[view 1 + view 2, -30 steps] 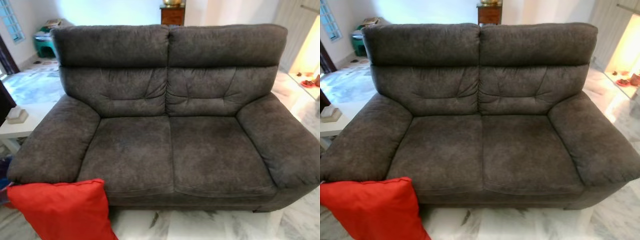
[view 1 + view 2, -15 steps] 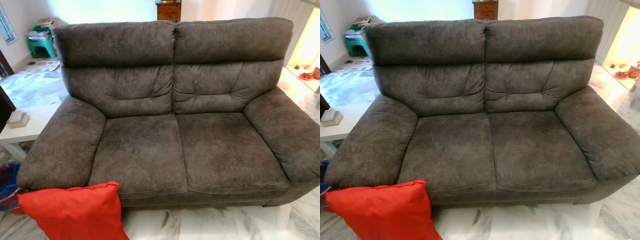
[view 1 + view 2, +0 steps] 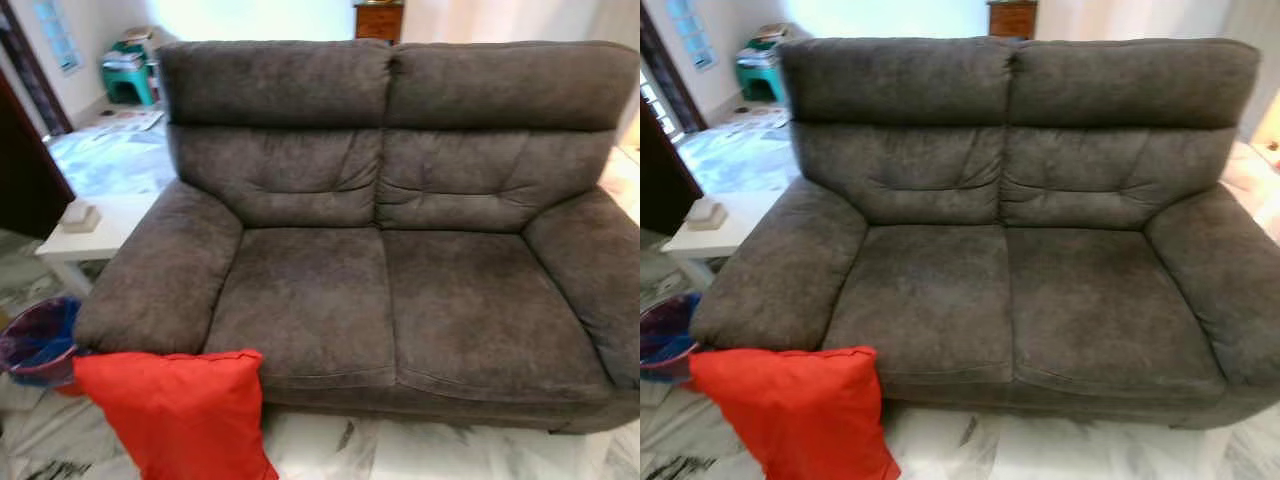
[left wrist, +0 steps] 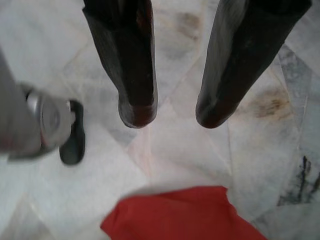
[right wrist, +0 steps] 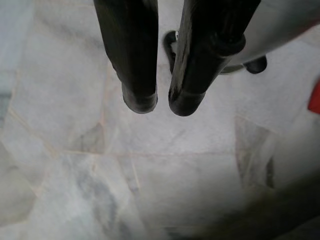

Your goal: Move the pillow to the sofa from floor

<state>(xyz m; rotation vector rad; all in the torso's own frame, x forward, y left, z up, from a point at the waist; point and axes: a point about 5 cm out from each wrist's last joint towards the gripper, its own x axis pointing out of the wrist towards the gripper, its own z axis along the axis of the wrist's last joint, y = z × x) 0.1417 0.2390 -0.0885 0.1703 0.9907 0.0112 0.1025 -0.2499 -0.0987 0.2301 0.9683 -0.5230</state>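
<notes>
The plump red fabric pillow (image 3: pixel 178 410) sits on the pale marble floor (image 3: pixel 420 455), propped upright against the front of the dark grey two-seat fabric sofa (image 3: pixel 390 250), right below the sofa's left armrest. Both seat cushions of the sofa lie bare. Beside that same armrest stand a low white side table (image 3: pixel 95 235) and a round bin with a purple liner (image 3: pixel 38 340), near the pillow's outer corner.

The left gripper (image 4: pixel 172 117) hangs over the floor with its two black fingers well apart, a corner of the pillow just beyond their tips. The right gripper (image 5: pixel 162 102) points at bare marble, its fingers only a narrow gap apart and holding nothing.

The step in hand looks to be the approach and reach. I'd say the robot should square up to the pillow and bend low, then take the stuffed body between both grippers rather than pinching a corner, since soft fabric will sag and slip. Keeping clear of the bin matters, and the lift must clear the sofa's front edge.
</notes>
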